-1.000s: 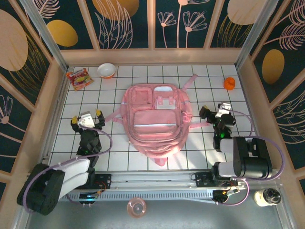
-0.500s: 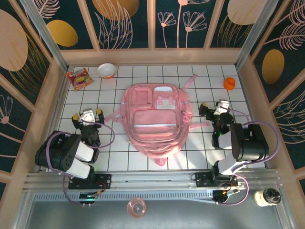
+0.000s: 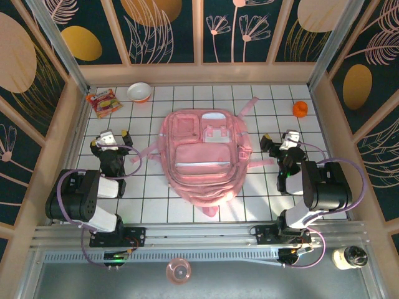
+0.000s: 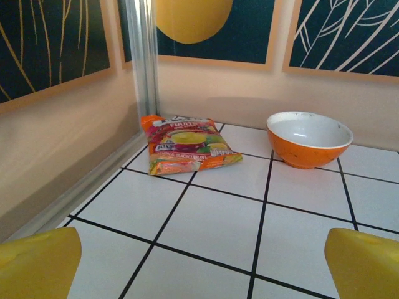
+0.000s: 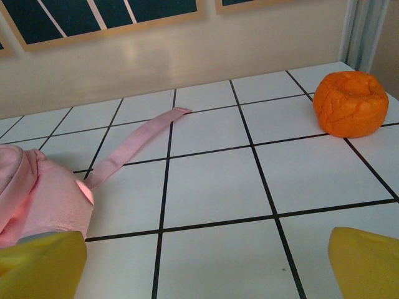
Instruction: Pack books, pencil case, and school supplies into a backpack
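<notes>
Now: backpack [image 3: 204, 156] lies flat, front up. Left gripper [image 3: 111, 139] sits left of it, fingers spread, holding nothing. Right gripper [image 3: 280, 140] sits right of it, also spread and empty. Packet [image 3: 103, 102] and bowl [image 3: 139, 91] lie far-left of the backpack.

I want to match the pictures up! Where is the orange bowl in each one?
Top external: the orange bowl sits in the upper left of the picture.
Left wrist: the bowl is in the upper right, standing upright on the tiles.
Shared landmark: the snack packet lies just left of the bowl in both views.
</notes>
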Motion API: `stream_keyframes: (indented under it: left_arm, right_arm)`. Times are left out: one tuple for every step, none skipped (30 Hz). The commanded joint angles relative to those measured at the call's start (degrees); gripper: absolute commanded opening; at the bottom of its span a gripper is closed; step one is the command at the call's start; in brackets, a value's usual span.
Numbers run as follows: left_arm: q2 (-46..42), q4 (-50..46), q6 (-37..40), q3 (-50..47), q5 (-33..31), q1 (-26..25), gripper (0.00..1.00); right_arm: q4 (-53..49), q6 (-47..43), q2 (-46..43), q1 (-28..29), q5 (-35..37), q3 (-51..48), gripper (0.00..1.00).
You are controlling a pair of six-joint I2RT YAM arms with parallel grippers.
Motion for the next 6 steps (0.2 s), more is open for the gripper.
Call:
stream_keyframes:
  left_arm:
    - [0.31, 0.28, -1.51, -0.03, 1.05, 0.32, 0.99]
    - [0.3, 0.28, -1.49, -0.01, 1.03, 0.34, 0.99]
    - [0.3, 0.28, -1.52, -0.03, 1.04, 0.33, 0.99]
    - [0.3, 0.28, -1.49, -0.03, 1.04, 0.33, 0.99]
    - [0.31, 0.28, -1.49, -0.03, 1.03, 0.33, 0.99]
    - [0.34, 0.35, -1.53, 0.0, 0.98, 0.33, 0.99]
  right_arm:
    - [2.99, -1.07, 0.19, 0.25, 0.89, 0.69, 0.99]
    - [2.99, -1.0, 0.21, 0.19, 0.76, 0.75, 0.99]
    - [2.9, -0.99, 0.22, 0.21, 0.71, 0.76, 0.99]
    - [2.9, -0.95, 0.24, 0.18, 0.76, 0.83, 0.99]
    - [2.95, -0.95, 0.22, 0.24, 0.72, 0.84, 0.99]
    - [2.98, -1.01, 0.21, 0.18, 0.85, 0.7, 0.99]
